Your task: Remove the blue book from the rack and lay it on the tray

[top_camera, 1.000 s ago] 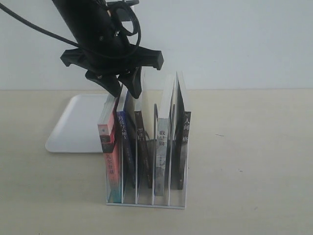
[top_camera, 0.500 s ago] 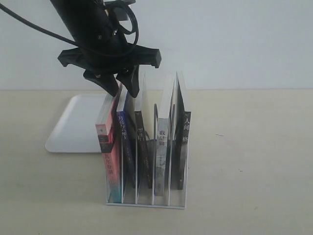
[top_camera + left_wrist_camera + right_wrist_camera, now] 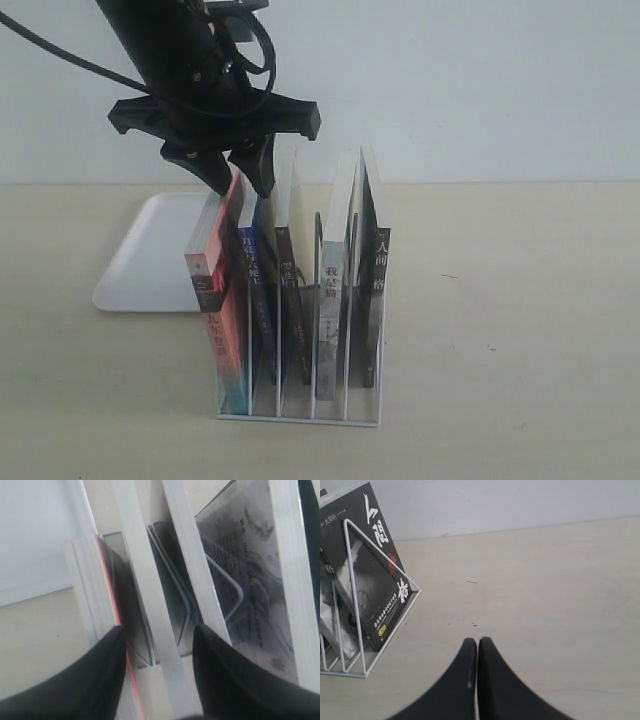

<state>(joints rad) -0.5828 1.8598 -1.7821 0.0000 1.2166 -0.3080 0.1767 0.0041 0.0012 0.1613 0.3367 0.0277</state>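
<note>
Grasp step. The left hand (image 3: 238,180), fingers (image 3: 205,170) apart, straddles the top edge of the blue book (image 3: 256,300), upright in the rack (image 3: 300,418) beside the leaning pink-spined book (image 3: 215,310). Next: close, lift clear, carry to the tray (image 3: 150,255).

the rack (image 3: 298,417) is thin, white-coated metal wire. the books (image 3: 331,300) in it have glossy paper covers. behind the rack, the tray (image 3: 150,262) looks like smooth white plastic. the table (image 3: 500,330) is matt.
</note>
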